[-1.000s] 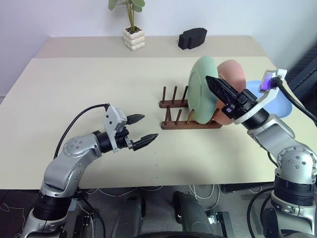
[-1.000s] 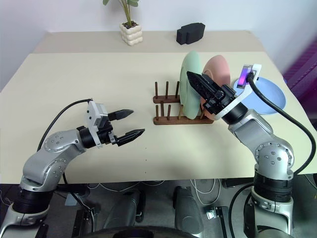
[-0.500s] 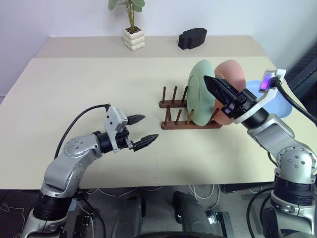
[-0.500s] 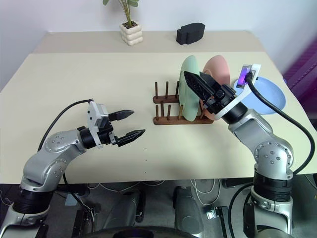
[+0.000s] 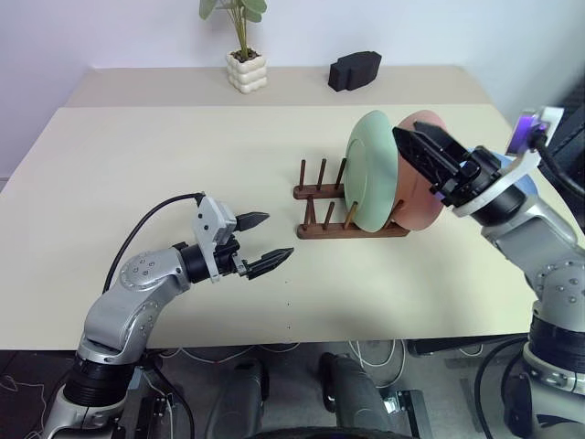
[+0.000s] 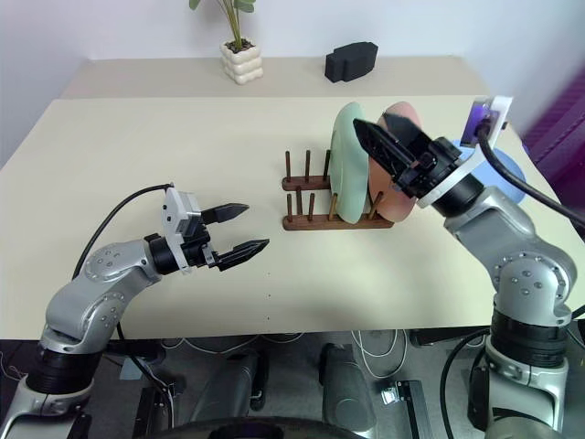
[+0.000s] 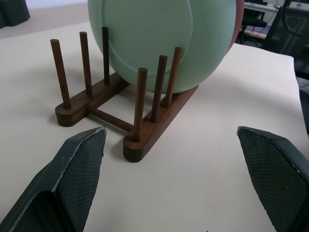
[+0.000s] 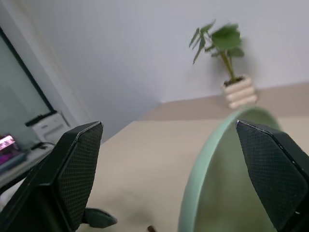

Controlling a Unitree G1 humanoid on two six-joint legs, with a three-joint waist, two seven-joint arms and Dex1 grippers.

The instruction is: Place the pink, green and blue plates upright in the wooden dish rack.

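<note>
Wooden dish rack point(image 5: 352, 212): green plate point(image 5: 370, 170) and pink plate point(image 5: 420, 178) upright. Blue plate point(image 6: 509, 171), at rack's 3 o'clock on tabletop point(image 5: 164, 165), outstanding. Left hand point(image 5: 263, 240) and right hand point(image 5: 430, 151): open, empty.

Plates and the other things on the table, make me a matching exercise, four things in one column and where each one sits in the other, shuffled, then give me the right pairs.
Things
1. green plate
2. pink plate
3. blue plate
4. black block

Places
A. at the far edge of the table, near the potted plant
B. flat on the table, mostly hidden behind the right arm
C. upright in the wooden dish rack, next to its free pegs
D. upright in the wooden dish rack, on the far side of another plate from the free pegs

Pairs: 1-C, 2-D, 3-B, 4-A
</note>
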